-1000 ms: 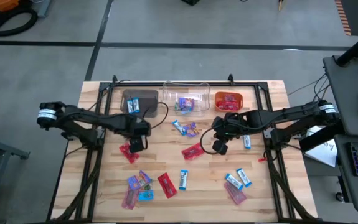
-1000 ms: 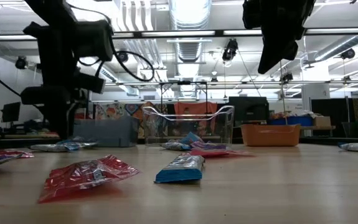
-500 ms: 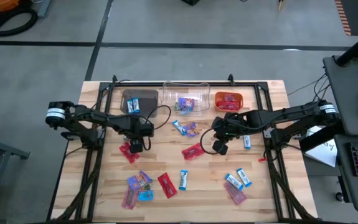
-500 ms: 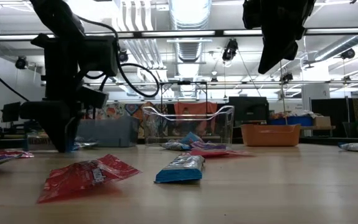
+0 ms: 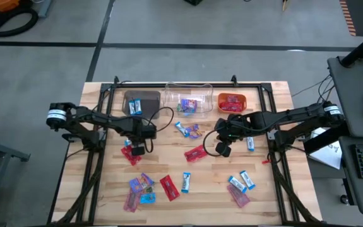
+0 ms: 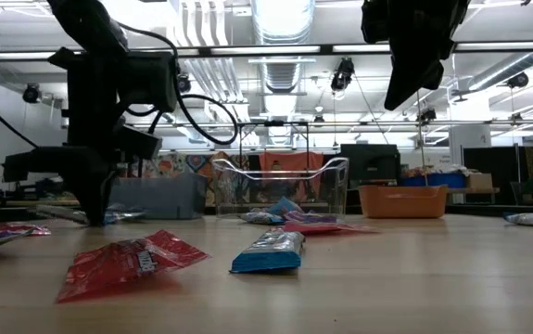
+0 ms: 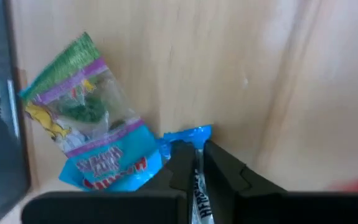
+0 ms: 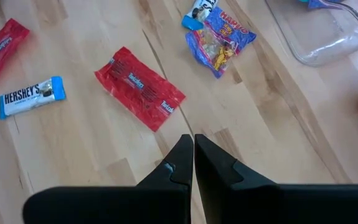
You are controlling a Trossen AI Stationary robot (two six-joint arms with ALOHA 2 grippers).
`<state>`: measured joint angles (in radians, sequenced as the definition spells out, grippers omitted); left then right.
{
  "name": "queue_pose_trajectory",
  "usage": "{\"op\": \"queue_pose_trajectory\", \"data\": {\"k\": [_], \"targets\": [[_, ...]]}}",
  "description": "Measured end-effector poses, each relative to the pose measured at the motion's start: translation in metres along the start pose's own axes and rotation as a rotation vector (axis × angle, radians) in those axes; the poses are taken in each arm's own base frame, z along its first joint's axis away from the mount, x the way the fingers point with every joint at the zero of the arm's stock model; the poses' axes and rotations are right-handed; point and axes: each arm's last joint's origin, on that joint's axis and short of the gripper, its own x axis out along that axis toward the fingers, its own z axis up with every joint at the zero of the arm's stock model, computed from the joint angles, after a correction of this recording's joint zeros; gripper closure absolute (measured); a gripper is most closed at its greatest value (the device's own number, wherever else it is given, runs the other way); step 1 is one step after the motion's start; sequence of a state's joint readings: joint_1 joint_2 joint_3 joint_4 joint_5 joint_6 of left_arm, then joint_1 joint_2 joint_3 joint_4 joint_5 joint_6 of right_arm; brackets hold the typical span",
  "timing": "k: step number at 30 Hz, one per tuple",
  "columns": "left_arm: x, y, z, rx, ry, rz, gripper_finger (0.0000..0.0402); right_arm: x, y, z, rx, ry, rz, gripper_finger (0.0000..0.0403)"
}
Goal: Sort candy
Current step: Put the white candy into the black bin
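Left gripper (image 5: 129,145) low over left half of wooden table (image 5: 276,189), just in front of brown bin (image 5: 144,98). Fingers (image 7: 222,168) clamped on blue-and-white candy bar (image 7: 197,186), pinched at its end; bar's blue edge visible between the tips in left wrist view. Purple-multicolour packet (image 7: 85,124) lying just beside held bar, contact between the two not resolvable. Red candy (image 5: 131,155) on table directly next to left gripper.

Right gripper (image 5: 221,148) raised above table centre, fingers pressed together, holding nothing. Red wrapper (image 8: 140,88) on the wood just ahead of its tips; blue-and-white Hershey's bar (image 8: 32,96) farther off, purple packet (image 8: 219,40) near clear bin (image 5: 189,101).

Remaining candy loose: cluster at front left (image 5: 141,189), two blue-and-white bars plus one purple packet at front right (image 5: 239,186). Brown bin with two blue-and-white pieces, clear bin with multicolour pieces, orange bin (image 5: 232,102) with red pieces, all along far edge.
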<state>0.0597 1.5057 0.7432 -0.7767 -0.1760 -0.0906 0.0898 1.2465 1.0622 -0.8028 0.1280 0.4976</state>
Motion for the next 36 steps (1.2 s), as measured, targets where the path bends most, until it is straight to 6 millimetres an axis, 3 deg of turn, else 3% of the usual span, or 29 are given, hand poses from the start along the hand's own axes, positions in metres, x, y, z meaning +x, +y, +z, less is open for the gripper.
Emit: {"op": "queue_pose_trajectory", "data": {"k": [8,15,20,23,28,36], "targets": [[-0.028,-0.001,0.011,0.038,0.036,-0.039,0.0400,0.000,0.000,0.000,0.000,0.000,0.000,0.0394],[-0.070,0.003,0.031,0.184,-0.123,-0.114,0.0401,0.000,0.000,0.000,0.000,0.001,0.000,0.0394],[-0.102,0.017,0.038,0.253,-0.253,-0.082,0.0402,0.000,0.000,0.000,0.000,0.002,0.004,0.0394],[-0.115,0.033,0.040,0.291,-0.281,0.023,0.0402,0.000,0.000,0.000,0.000,0.002,0.004,0.0394],[-0.119,0.070,0.041,0.294,-0.242,0.182,0.0401,0.000,0.000,0.000,0.002,0.002,0.004,0.0394],[-0.091,0.132,0.034,0.255,-0.175,0.175,0.0401,0.000,0.002,-0.001,0.008,0.003,0.008,0.0394]]}}
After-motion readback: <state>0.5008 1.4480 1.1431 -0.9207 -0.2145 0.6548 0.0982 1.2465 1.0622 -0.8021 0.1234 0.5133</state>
